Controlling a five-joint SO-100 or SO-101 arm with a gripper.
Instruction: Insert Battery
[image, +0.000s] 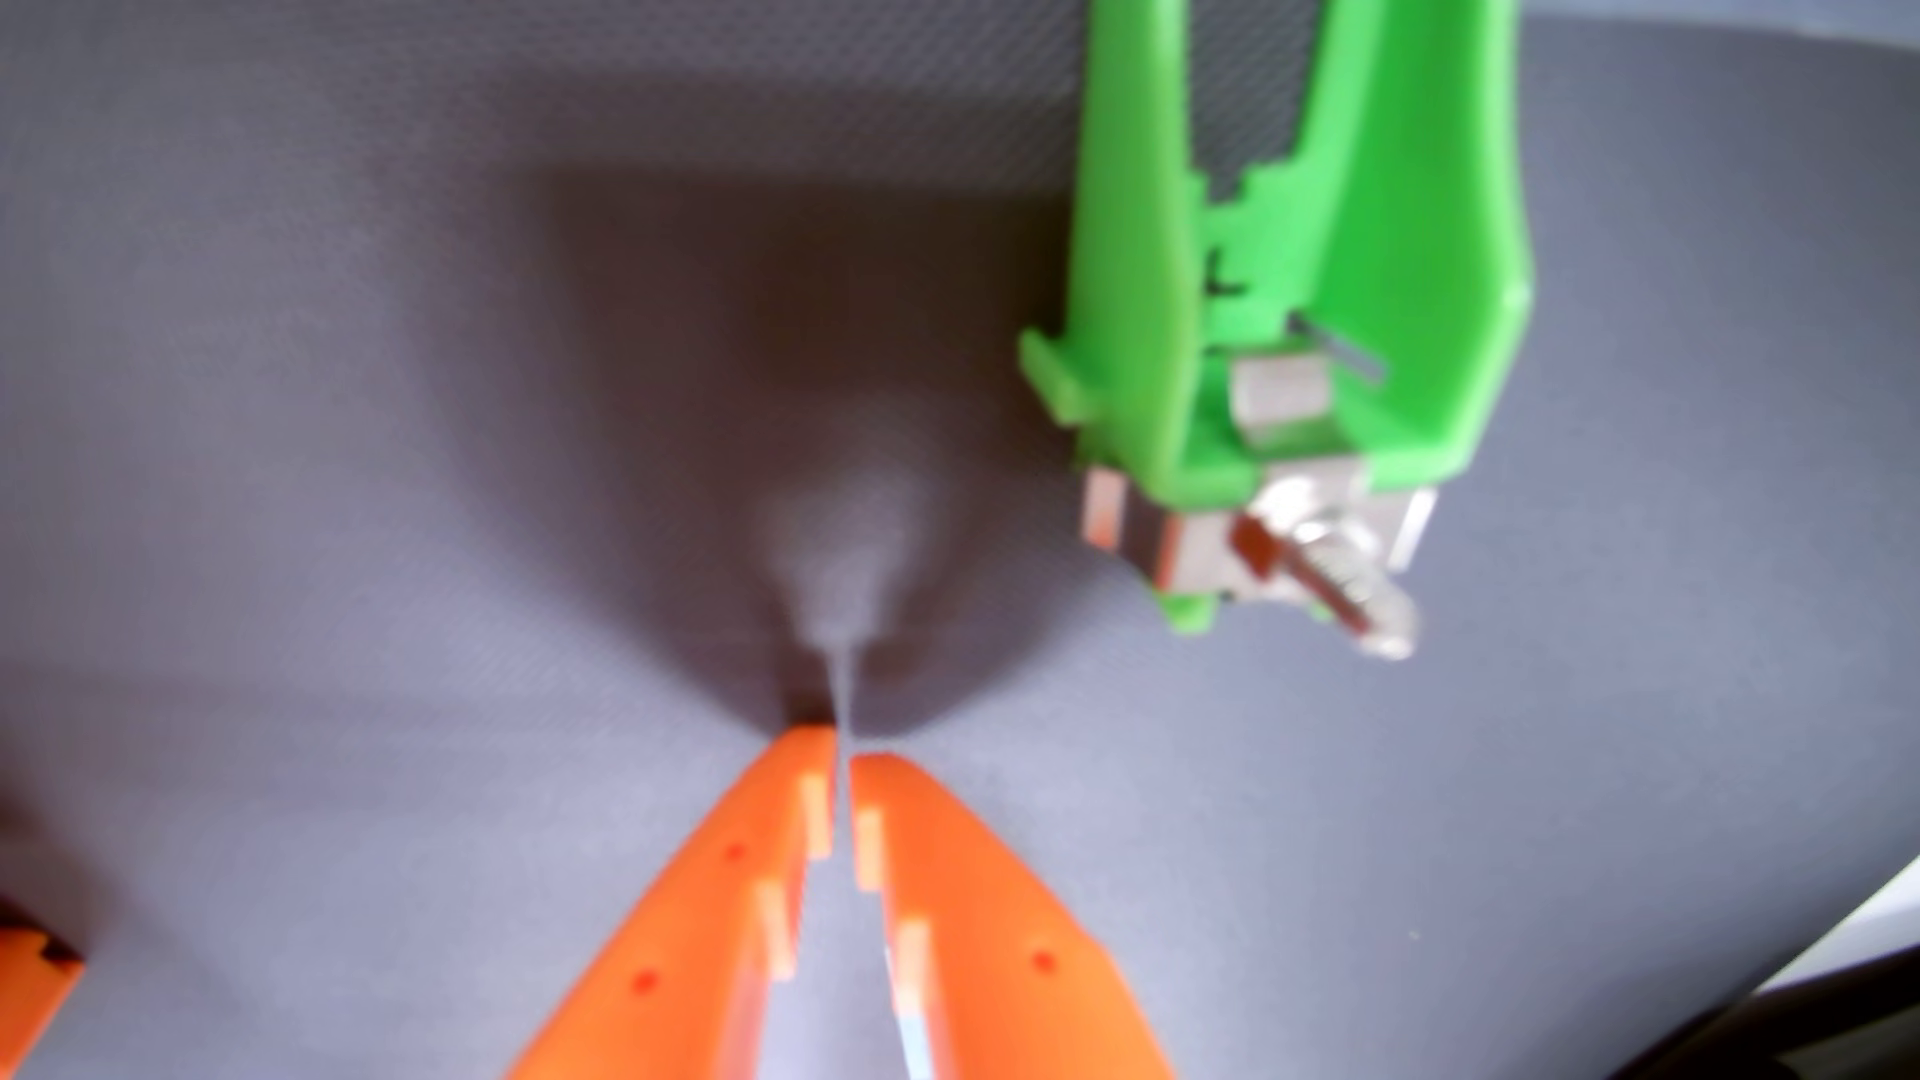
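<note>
Wrist view. Item 1: tool (842, 750), orange moulded plastic, 2 tapered fingers with pale inset strips, tips pressed almost together with a hairline slit between, pinching nothing. Item 2: green holder (1288, 312), glossy plastic trough, upper right, well apart from the tool; metal contact (1273, 400) inside its near end, metal clip and clear-tipped part at that end. Item 3: table (416, 415), grey fine-weave cloth, matte. Battery: not in view. Risk: blurred picture and no battery seen, so a descent here would likely grasp cloth only.
</note>
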